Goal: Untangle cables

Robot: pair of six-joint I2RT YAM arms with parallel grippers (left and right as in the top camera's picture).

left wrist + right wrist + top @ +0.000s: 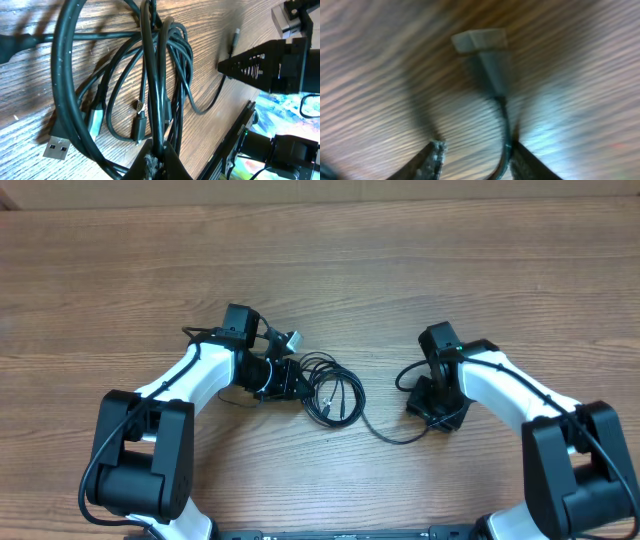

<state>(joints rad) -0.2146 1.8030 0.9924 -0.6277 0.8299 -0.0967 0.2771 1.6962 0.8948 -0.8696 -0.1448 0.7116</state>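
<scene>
The cables (335, 393) are gathered in a loose tangle of black loops on the wooden table (320, 260), between the two arms and nearer the left one. From overhead, the left gripper (303, 385) is seen at the tangle's left edge. A single cord (385, 437) is seen curving out of the heap across the wood to the right gripper (437, 408), which is pointed down at the table, apart from the heap.

What the overhead view leaves unresolved is supplied by the wrist cameras. In the left wrist view, nearest the lens, the left fingertips are pressed together on several strands of the bundle. Just beyond them, a silver USB plug (56, 149) and a smaller plug (138, 125) are laid flat on the wood among the loops. Farther off, the right gripper is shown from the side.

In the right wrist view, which is badly blurred, the right fingers (434, 157) are held apart. The thin cord is passed between them, close against one finger with a gap left to the other. Whether that finger is touched cannot be told. Beyond the fingertips, a grey plug end (482, 42) is laid on the table.

Any marking on the plugs is too small or too blurred to be read.
</scene>
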